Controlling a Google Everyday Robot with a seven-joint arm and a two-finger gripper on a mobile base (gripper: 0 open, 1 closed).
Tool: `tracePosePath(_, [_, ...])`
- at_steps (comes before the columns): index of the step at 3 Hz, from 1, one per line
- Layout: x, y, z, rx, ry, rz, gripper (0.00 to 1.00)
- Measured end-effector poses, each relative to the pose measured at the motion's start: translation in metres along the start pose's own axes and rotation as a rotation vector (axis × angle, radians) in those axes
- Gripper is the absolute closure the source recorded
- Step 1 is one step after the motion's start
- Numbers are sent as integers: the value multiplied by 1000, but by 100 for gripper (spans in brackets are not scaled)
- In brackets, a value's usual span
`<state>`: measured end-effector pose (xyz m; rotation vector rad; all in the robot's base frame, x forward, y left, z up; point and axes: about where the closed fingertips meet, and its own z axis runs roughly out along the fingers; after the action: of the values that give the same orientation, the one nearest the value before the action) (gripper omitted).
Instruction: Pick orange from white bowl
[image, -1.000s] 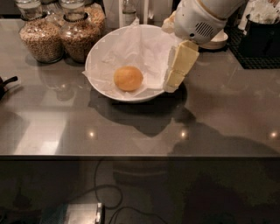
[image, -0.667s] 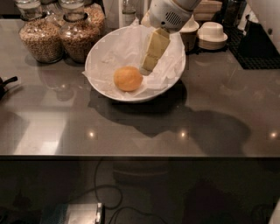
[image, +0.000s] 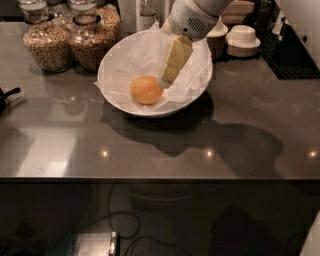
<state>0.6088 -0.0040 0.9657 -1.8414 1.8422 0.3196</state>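
A dark, glossy bench (image: 210, 150) seen from above and in front. Near its back edge sits a wide white bowl (image: 202, 85) lined with crinkled white paper (image: 135, 57). The orange (image: 146, 90) lies in the bottom of the bowl, slightly left of centre, resting on the paper.

A white robot arm (image: 192, 17) reaches down from the top of the view. Its pale yellow gripper (image: 167, 80) slants down and to the left inside the bowl, with the tip just beside the orange's right side. From this angle it cannot be told whether the tip touches the fruit, or whether the gripper is spread or pressed together.

What has changed: a second ago the gripper hung over the bowl's right rim, well apart from the fruit. It has since swung left and come down into the bowl, closing nearly all the gap. The orange has not shifted (same spot on the paper throughout), so it looks ungrasped.

For the task, this reads as the end of the approach, with the grasp itself and the lift out of the bowl yet to come.

Behind the bowl on the left stand two glass jars of grain (image: 47, 42). On the right is a stack of small cream bowls (image: 242, 40), which are not part of the job.
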Motion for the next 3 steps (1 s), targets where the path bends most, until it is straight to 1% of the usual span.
tracePosePath(2, [7, -8, 41, -55, 14, 34, 0])
tracePosePath(3, [8, -8, 52, -65, 26, 35, 0])
